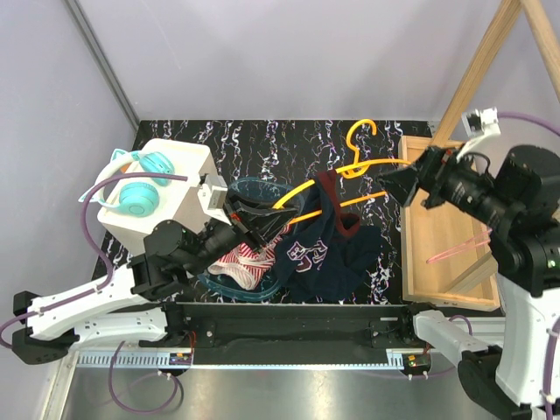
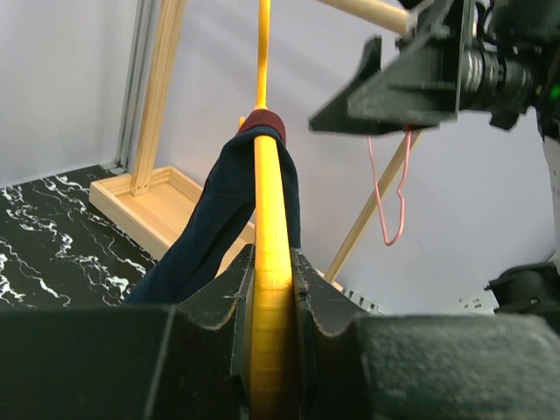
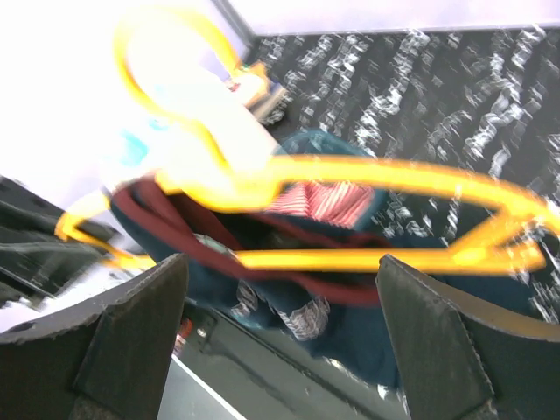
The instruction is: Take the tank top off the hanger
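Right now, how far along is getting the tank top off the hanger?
Done: left gripper is shut on the hanger. In hand: right gripper hangs open at the hanger's other end. Left: the tank top has a strap looped over the hanger arm, so it is not off yet.

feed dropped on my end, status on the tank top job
Left tool shut on yellow hanger. Right tool open, facing hanger. Tank top on hanger, strap over its arm. No obstruction seen.

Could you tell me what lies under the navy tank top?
A teal plastic basin holding red-and-white striped cloth pokes out beneath the navy tank top; the rest underneath is covered.
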